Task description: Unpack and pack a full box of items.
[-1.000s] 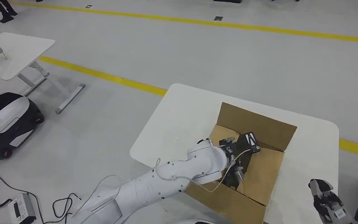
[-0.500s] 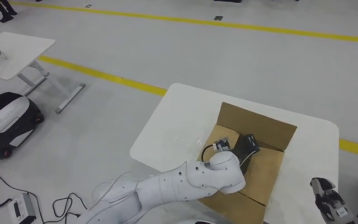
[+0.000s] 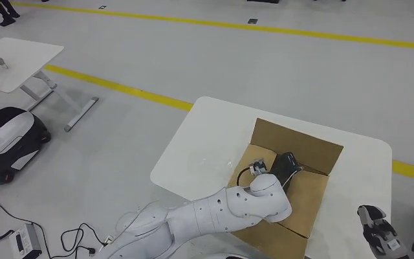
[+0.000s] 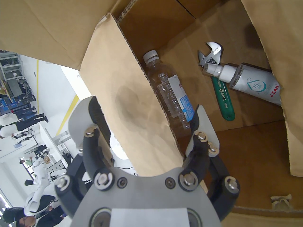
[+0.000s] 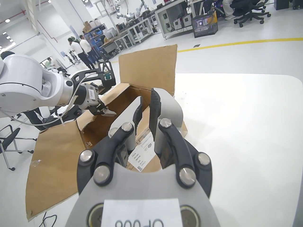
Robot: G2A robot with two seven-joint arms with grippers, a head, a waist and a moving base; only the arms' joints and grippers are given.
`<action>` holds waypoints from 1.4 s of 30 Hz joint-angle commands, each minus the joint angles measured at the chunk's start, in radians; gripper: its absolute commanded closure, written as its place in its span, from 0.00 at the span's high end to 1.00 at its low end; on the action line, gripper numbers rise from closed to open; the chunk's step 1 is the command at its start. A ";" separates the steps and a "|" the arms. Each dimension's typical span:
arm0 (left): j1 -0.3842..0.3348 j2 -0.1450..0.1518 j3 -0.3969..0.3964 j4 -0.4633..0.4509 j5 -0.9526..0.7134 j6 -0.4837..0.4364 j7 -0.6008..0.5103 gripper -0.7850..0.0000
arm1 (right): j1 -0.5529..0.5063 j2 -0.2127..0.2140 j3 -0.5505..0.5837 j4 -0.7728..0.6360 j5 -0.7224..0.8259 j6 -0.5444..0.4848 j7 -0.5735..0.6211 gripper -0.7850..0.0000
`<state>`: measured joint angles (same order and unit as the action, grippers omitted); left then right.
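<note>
Three items lay flat on the floor of the open cardboard box (image 3: pixel 297 146), which stood on the white table (image 3: pixel 207 136). A clear bottle (image 4: pixel 170 93) lay close alongside an inner flap (image 4: pixel 123 72), its long axis following the flap's edge and its white cap pointing toward the box's corner. Near it, a wrench (image 4: pixel 219 88) lay roughly parallel, with its metal head at the same end as the cap and its green handle at the other. A white spray bottle (image 4: pixel 248 80) lay crosswise to the wrench, its nozzle resting over the wrench's neck.

The left gripper (image 4: pixel 145 106) hung at the box's rim with its fingers spread wide, one on each side of the flap, pinching nothing. The right gripper (image 5: pixel 147 95) sat over the table's near right corner, well apart from the box, its fingers almost pressed together and empty.

Compared with a second earlier, the left arm had swung across the box's near side, its elbow now covering the spot where the gripper had shown. The box and the right gripper had barely shifted.
</note>
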<state>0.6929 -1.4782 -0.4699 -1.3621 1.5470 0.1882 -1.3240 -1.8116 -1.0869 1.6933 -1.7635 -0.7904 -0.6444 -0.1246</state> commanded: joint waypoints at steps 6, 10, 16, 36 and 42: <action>0.047 0.000 -0.060 -0.058 0.043 0.004 0.006 0.00 | 0.002 -0.002 -0.003 0.004 -0.009 -0.003 0.004 0.17; 0.087 0.009 -0.126 -0.127 0.020 -0.006 0.026 0.00 | 0.004 -0.004 -0.005 0.014 0.004 -0.005 0.007 0.16; 0.165 0.032 -0.247 -0.254 -0.030 -0.037 0.052 0.00 | 0.014 -0.005 -0.003 0.028 0.039 -0.012 0.024 0.11; 0.341 0.070 -0.535 -0.446 -0.237 -0.108 0.140 0.88 | 0.084 -0.014 -0.058 0.088 0.086 0.051 0.090 0.00; 0.351 0.073 -0.556 -0.454 -0.225 -0.118 0.136 1.00 | 0.082 -0.018 -0.061 0.122 0.071 0.074 0.065 0.00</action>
<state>1.0425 -1.4058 -1.0240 -1.8142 1.3182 0.0719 -1.1876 -1.7302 -1.1044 1.6315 -1.6465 -0.7174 -0.5768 -0.0562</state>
